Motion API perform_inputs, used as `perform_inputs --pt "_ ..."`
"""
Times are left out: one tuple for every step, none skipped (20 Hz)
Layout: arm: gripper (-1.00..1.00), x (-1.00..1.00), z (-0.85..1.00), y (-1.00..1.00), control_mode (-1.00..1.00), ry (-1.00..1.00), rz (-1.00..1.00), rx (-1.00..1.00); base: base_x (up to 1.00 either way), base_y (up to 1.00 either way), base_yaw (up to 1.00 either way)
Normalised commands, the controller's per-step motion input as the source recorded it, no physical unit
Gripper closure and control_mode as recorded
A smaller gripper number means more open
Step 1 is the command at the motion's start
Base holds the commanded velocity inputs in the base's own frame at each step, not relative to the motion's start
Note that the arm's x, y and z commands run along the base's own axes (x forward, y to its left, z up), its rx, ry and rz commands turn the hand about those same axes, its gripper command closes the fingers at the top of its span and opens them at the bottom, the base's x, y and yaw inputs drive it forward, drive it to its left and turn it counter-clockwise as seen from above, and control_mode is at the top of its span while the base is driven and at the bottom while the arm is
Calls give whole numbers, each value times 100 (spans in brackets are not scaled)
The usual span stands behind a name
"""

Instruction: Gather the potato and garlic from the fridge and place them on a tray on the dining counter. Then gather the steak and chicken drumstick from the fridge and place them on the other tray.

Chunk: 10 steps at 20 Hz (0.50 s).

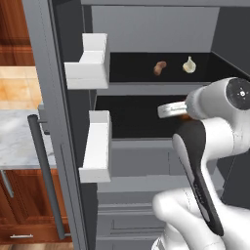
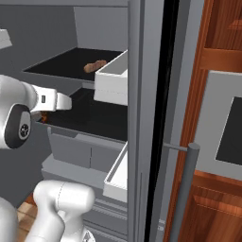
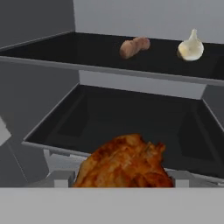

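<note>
- Garlic (image 3: 191, 47): small off-white bulb, pointed tip up, sitting upright on the upper black shelf (image 3: 65, 48) of the tall grey fridge (image 1: 53, 97), toward the right and well back.
- Just beside it on the same shelf, to its left and apart from it: brown oblong potato (image 3: 134, 47), long axis lying roughly across the shelf.
- One shelf down, held in the gripper clear of the lower black shelf (image 3: 131, 113): golden-brown roasted chicken drumstick (image 3: 124, 164), right up against the hand camera.
- White arm's two-finger gripper (image 2: 66, 102): reaching in at lower-shelf level, pointed into the fridge, jaws standing wide to either side of the drumstick; clamped on it.
- Key relation: garlic lies above and ahead of the gripper, off to the right in the hand view, with the lip of the upper shelf between.
- Judgement: to reach the bulb, needs a lift clear of that lip, then a push deeper and rightward; upright bulb suits a side pinch across its body.
- Risk: small, round, likely to roll; potato close enough to be nudged.
</note>
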Motion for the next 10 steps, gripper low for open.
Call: perform_inputs --pt "100 -58 56 -8 -100 8 1 0 0 0 0" --pt "100 -54 51 -8 -100 6 3 0 0 0 0" --pt "100 -49 51 -7 -100 7 3 0 0 0 0" --pt "100 -49 49 -6 -100 9 1 0 0 0 0" --pt "100 -50 50 -3 -100 11 0 0 0 0 0" --pt "100 -50 34 0 -100 8 0 0 0 0 0" --pt "100 -40 14 0 -100 5 0 -3 0 0 0" --pt "100 -36 0 0 -100 0 -1 -2 0 0 0" --pt "100 -27 0 0 -100 0 -7 0 0 0 0" --pt "100 -14 0 0 -100 0 -9 0 0 0 0"
